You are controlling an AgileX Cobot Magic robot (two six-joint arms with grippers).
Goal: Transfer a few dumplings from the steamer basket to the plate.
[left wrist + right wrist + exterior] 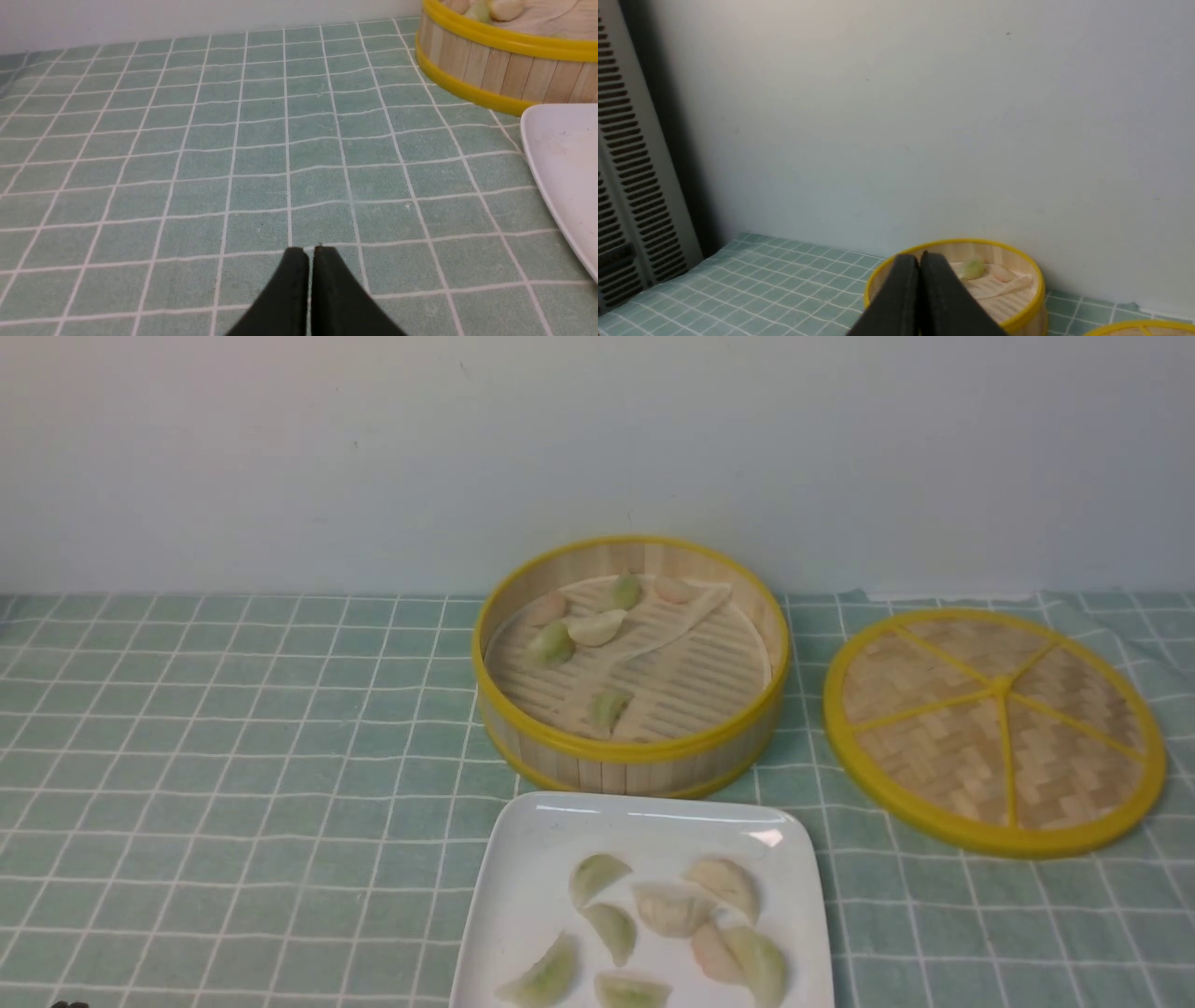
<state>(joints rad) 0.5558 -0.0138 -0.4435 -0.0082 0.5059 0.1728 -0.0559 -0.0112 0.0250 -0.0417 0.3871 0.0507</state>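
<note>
The steamer basket (631,751) stands at the back middle of the table with several dumplings (553,643) inside on a crumpled pale liner. The white plate (523,877) lies just in front of it and holds several dumplings (672,907). Neither gripper shows in the front view. My left gripper (306,250) is shut and empty, low over the cloth left of the plate (560,158) and basket (490,70). My right gripper (920,256) is shut and empty, raised, with the basket (1017,322) and two of its dumplings (972,267) beyond it.
The flat woven lid (995,728) lies to the right of the basket. A green checked cloth (233,756) covers the table. A pale wall runs along the back. A grey louvred panel (626,186) stands at the table's far left end.
</note>
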